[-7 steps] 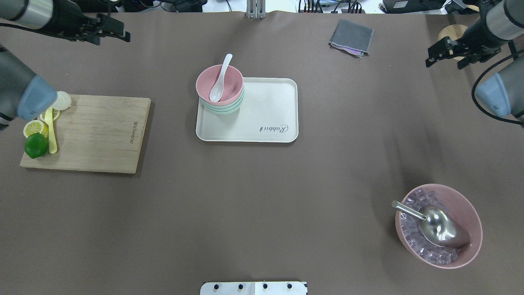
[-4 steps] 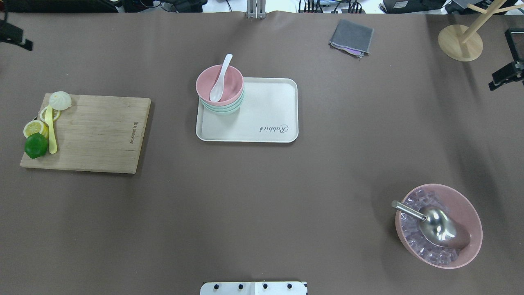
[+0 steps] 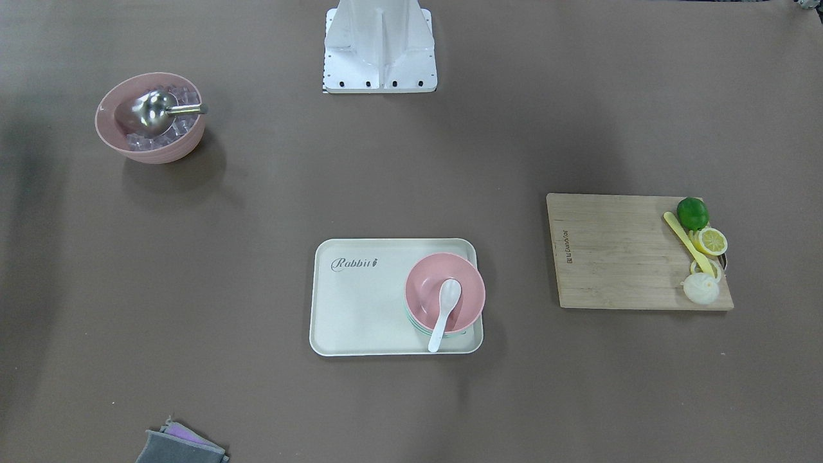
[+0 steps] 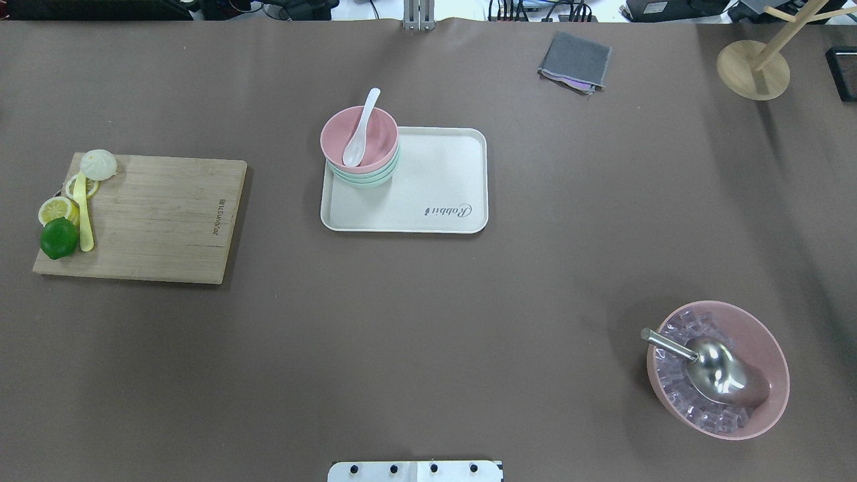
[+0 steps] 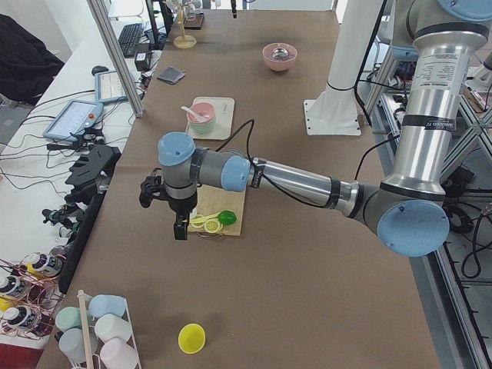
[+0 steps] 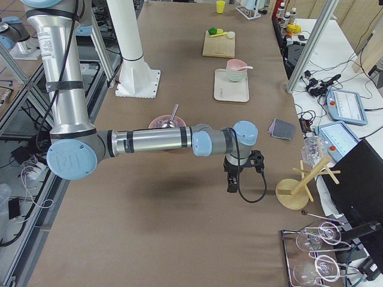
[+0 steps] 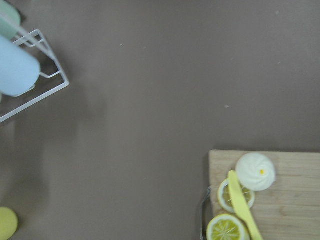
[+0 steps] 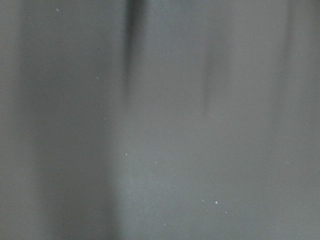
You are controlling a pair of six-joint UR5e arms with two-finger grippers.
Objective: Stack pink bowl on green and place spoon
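The small pink bowl [image 4: 379,136] sits nested on top of the pale green bowl stack [image 4: 363,178] at the far left corner of the cream tray [image 4: 435,181]. The white spoon [image 4: 355,142] lies in the pink bowl with its handle over the far rim. The bowl [image 3: 427,283] and spoon [image 3: 447,301] also show in the front-facing view. No gripper is near them. My left gripper [image 5: 180,229] hangs over the table's left end, beyond the cutting board. My right gripper [image 6: 231,186] hangs over the table's right end. Both are open.
A wooden cutting board [image 4: 154,217] with a lime [image 4: 59,237], lemon slices and a yellow utensil lies at the left. A large pink bowl [image 4: 770,348] with ice and a metal scoop stands at the near right. A grey cloth [image 4: 574,61] and a wooden stand [image 4: 753,70] are at the far right.
Both arms have swung outward and left the overhead view, the left one to the left and the right one to the right. The bowls and spoon have not moved.
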